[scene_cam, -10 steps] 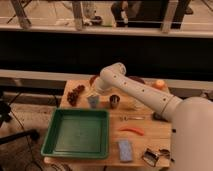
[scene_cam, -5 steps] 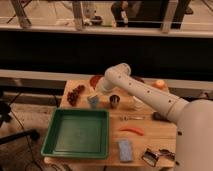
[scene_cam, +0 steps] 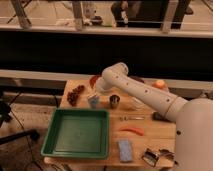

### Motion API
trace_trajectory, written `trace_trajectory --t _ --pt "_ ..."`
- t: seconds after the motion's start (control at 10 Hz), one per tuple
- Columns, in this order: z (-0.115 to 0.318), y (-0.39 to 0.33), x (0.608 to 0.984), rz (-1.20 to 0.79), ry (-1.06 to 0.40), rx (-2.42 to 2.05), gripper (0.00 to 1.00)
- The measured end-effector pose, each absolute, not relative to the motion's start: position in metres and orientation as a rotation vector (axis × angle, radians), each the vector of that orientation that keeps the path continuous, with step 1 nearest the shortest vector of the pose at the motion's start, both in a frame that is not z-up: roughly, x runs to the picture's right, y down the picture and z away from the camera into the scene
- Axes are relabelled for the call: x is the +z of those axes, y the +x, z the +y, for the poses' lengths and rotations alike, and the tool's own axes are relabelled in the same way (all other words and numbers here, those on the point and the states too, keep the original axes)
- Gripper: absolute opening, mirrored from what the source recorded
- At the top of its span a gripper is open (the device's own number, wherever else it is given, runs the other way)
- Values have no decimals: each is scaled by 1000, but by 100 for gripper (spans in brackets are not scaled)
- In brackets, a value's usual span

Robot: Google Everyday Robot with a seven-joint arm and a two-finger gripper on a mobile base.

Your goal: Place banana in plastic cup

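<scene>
- Something pale (scene_cam: pixel 131 118) lies on the wooden table (scene_cam: pixel 150 131), right of the metal cup (scene_cam: pixel 114 101).
- The plastic cup (scene_cam: pixel 93 101) (blue-grey) stands just above the green tray (scene_cam: pixel 77 134).
- The gripper (scene_cam: pixel 95 90) hangs right over that cup.

tool (scene_cam: pixel 94 95) white | plastic cup (scene_cam: pixel 93 101) blue-grey | tray (scene_cam: pixel 77 150) green

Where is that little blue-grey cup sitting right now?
In the camera view the plastic cup stands toward the table's back, just behind the green tray and left of the metal cup, with the robot's gripper directly above it.
</scene>
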State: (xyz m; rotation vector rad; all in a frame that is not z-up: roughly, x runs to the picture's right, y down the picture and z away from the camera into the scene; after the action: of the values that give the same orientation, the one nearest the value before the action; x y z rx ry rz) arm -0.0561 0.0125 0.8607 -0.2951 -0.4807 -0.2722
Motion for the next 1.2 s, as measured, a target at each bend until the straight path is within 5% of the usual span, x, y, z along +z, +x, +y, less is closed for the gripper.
trace_trajectory --t 0.6,1.2 --pt "4 -75 845 -526 -258 -298 0" --pt "13 -71 859 -547 -301 -279 0"
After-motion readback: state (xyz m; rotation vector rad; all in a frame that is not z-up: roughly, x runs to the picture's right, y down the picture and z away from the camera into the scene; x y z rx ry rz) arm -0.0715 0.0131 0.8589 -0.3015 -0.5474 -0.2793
